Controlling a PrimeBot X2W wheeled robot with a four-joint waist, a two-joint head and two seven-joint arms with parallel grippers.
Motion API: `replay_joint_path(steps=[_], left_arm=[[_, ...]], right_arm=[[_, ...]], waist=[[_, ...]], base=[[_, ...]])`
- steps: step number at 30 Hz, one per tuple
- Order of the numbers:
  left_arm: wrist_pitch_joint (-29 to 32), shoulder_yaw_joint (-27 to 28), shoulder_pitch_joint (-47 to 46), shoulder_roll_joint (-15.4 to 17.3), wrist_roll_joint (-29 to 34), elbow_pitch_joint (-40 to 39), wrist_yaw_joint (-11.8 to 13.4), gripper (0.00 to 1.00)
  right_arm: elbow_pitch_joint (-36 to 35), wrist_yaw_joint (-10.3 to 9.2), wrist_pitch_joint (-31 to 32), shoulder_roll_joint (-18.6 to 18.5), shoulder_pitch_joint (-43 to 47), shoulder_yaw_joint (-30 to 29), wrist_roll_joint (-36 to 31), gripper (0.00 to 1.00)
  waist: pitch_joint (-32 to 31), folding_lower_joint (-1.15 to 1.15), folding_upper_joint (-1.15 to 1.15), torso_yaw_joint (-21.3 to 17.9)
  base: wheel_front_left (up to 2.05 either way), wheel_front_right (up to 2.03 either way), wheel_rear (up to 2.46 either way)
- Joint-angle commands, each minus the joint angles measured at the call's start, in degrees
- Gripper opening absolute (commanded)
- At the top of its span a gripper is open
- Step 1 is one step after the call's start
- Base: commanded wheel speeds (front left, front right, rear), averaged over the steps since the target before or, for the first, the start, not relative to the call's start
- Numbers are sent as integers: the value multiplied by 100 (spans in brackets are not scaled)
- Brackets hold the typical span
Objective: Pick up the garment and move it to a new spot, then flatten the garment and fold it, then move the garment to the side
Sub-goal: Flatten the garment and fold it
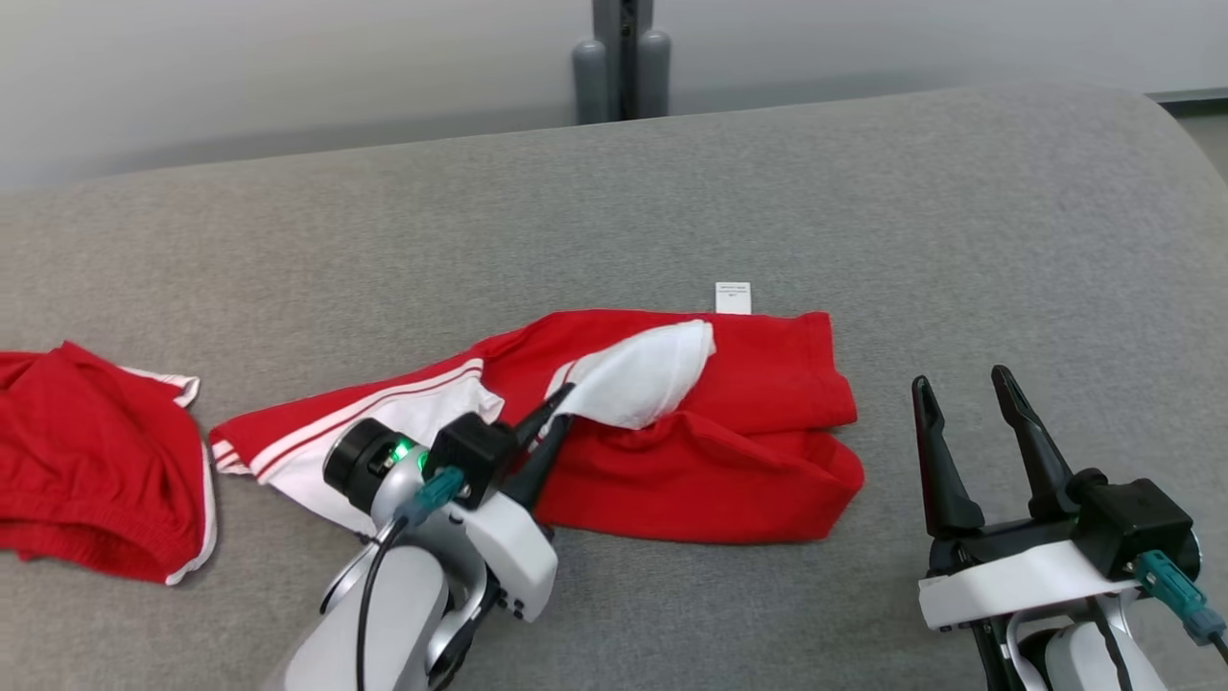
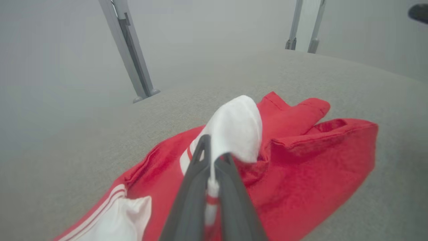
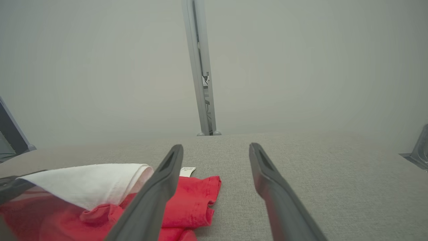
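The garment (image 1: 729, 422) is red with white panels and white stripes, and lies crumpled at the middle of the grey padded surface (image 1: 863, 221). My left gripper (image 1: 561, 408) is shut on its white flap (image 1: 643, 379), pinching the cloth edge between both fingers. The left wrist view shows the white fabric (image 2: 237, 130) caught in my left gripper (image 2: 214, 157), with the garment's red folds (image 2: 317, 160) beyond. My right gripper (image 1: 959, 379) stands open to the right of the garment, apart from it. In the right wrist view the right gripper (image 3: 215, 149) holds nothing, and the garment (image 3: 194, 201) lies to its left.
A second red garment with white trim (image 1: 86, 461) lies at the far left of the surface. A small white label (image 1: 733, 297) sticks out at the garment's far edge. Grey posts (image 1: 624, 58) stand behind the surface. Bare grey surface stretches right and beyond.
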Motion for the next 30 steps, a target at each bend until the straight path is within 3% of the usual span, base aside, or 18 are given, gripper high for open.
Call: replay_joint_path(steps=[1,5,6,11,14,17,18,19,23,30], left_arm=[[59,-81,206,167,-188,-440,-37,0],[571,-303,835,772,-890,-1833,-33,0],[571,-303,835,772,-890,-1833,-33,0],[1519,-368,1627,1560,-1762,-3279,-36,0],[1967,-319,1977,1906,-2065,-3678,32,0],[2333,-291,2202,2051,-2235,-3825,248,0],[2422,-260,2251,2067,-2293,-3842,327,30],[2503,-235,2326,2052,-2378,-3860,399,100],[2566,-106,2425,2002,-2561,-4052,622,100],[2039,476,2550,1941,-2798,-4442,868,100]], right_arm=[[-10,9,-8,-40,80,-43,-39,100],[-18,9,-8,-43,113,-84,-50,100],[-18,9,-8,-43,113,-84,-50,100],[-12,10,-8,-43,183,-106,-80,100],[-7,10,-8,-40,143,-73,-90,100],[-2,10,-8,-42,103,-47,-96,100],[1,10,-8,-42,101,-36,-95,100],[-2,10,-8,-41,99,-27,-98,100],[-1,10,-8,-42,115,-43,-120,100],[-13,10,-8,-41,144,-87,-113,100]], waist=[[-17,0,0,156],[-37,0,0,346],[-37,0,0,346],[-91,0,0,541],[-96,0,0,582],[-102,0,0,582],[-105,0,0,576],[-105,0,0,565],[-89,0,0,515],[-53,0,0,491]], base=[[0,0,0],[0,0,0],[0,0,0],[0,0,0],[0,0,0],[0,0,0],[0,0,0],[0,0,0],[0,0,0],[0,0,0]])
